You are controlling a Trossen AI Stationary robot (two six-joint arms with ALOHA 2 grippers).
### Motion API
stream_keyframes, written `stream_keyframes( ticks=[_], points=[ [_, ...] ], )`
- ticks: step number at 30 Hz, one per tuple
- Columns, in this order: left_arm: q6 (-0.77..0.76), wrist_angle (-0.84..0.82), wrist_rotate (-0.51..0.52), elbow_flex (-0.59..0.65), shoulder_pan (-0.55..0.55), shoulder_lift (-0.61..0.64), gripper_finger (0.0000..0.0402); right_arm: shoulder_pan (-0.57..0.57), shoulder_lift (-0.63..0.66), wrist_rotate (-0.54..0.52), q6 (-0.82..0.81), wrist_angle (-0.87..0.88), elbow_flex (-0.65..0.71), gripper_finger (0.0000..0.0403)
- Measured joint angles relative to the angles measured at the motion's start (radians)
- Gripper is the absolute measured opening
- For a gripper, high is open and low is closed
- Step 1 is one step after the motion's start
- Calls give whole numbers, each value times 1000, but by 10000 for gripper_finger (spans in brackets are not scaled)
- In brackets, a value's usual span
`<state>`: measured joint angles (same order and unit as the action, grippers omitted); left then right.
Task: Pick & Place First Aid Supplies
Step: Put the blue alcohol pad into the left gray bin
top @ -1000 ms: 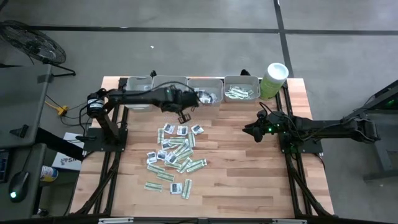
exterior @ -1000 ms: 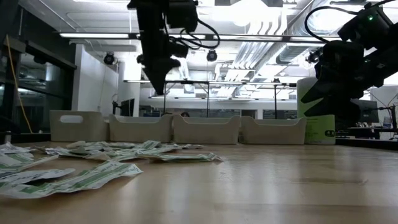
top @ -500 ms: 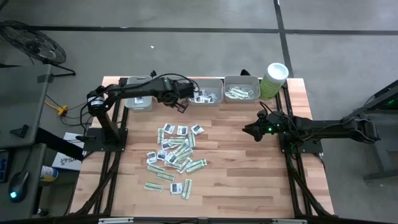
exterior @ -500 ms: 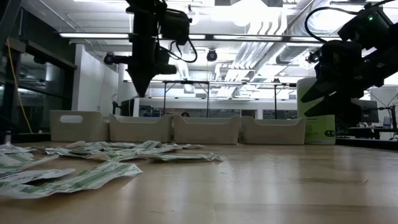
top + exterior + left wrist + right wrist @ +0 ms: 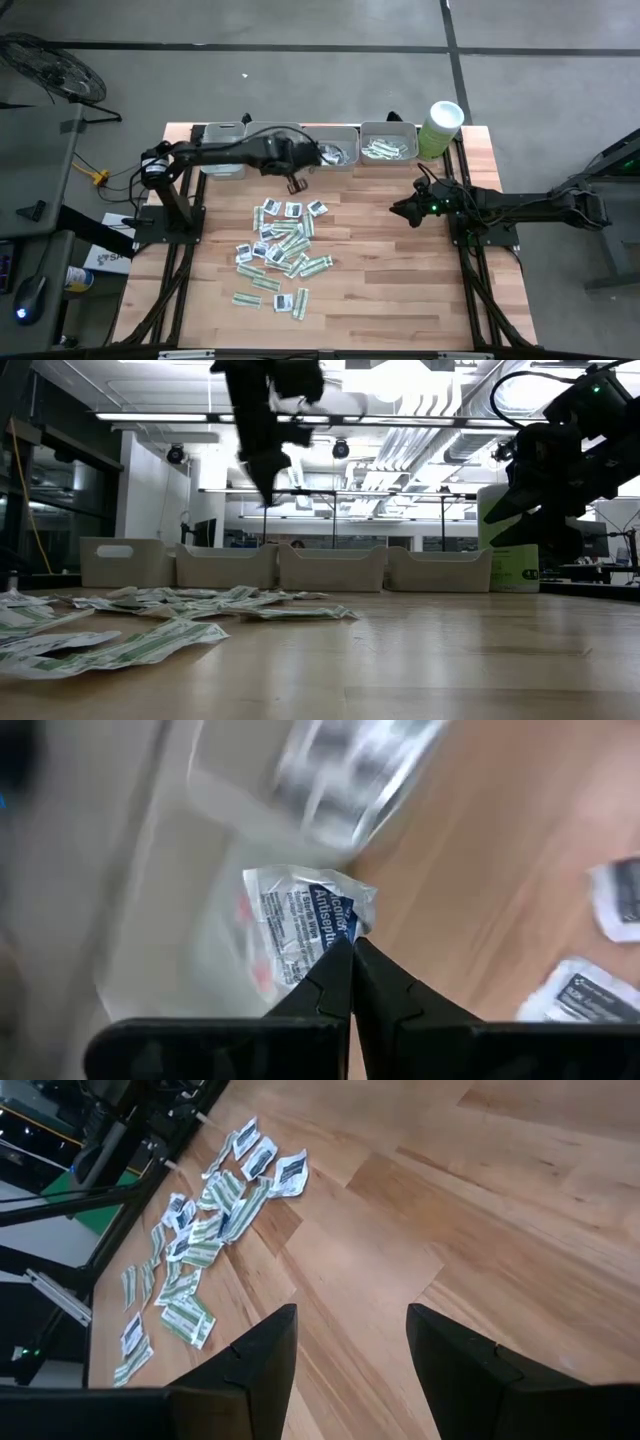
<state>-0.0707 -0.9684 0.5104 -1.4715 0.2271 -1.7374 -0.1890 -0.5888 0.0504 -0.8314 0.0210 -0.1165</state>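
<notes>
- Wooden slats make up the table (image 5: 400,280), which stands on a grey concrete floor; a row of grey trays (image 5: 300,135) lines its far edge, with a pale green tub (image 5: 440,128) at the row's right end.
- From above, the left gripper (image 5: 296,185) sits just in front of the trays, near the middle of the row, but what it holds is too small to make out there.
- Its wrist camera fills that gap: the two dark fingers (image 5: 330,982) are pressed together on the corner of a crumpled white sachet (image 5: 305,925) with blue print.
- At table height, that arm hangs well above the trays, and the room's ceiling lights show behind it.
- Loose sachets (image 5: 280,245) lie scattered on the table's left half, some narrow green-and-white strips, others squarish and white with dark marks; more lie in two trays toward the right of the row.
- On the right side, the right gripper (image 5: 398,210) waits above bare wood with its fingers (image 5: 255,1355) spread apart and nothing between them.
</notes>
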Motion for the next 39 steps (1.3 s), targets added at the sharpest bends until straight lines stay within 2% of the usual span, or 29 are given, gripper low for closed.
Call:
stream_keyframes(
  ticks=[4,6,14,18,23,28,31,39],
  points=[
    [335,193,41,0,-53,0,0,0,0,-19,24,-4,0,183],
    [414,278,77,0,-65,0,0,0,0,-25,37,-3,0,183],
    [661,573,348,0,-68,0,0,0,0,-53,54,-4,0,183],
    [839,773,420,0,-63,0,0,0,0,-70,55,-10,0,183],
    [1024,1018,433,0,-63,0,0,0,0,-73,90,-42,0,183],
    [1094,1219,379,0,-63,0,0,0,0,-109,109,-48,0,183],
    [1129,1270,348,-1,-64,0,0,0,0,-120,118,-48,0,183],
    [1141,1272,337,-2,-63,0,0,0,0,-120,118,-48,0,183]
  ],
)
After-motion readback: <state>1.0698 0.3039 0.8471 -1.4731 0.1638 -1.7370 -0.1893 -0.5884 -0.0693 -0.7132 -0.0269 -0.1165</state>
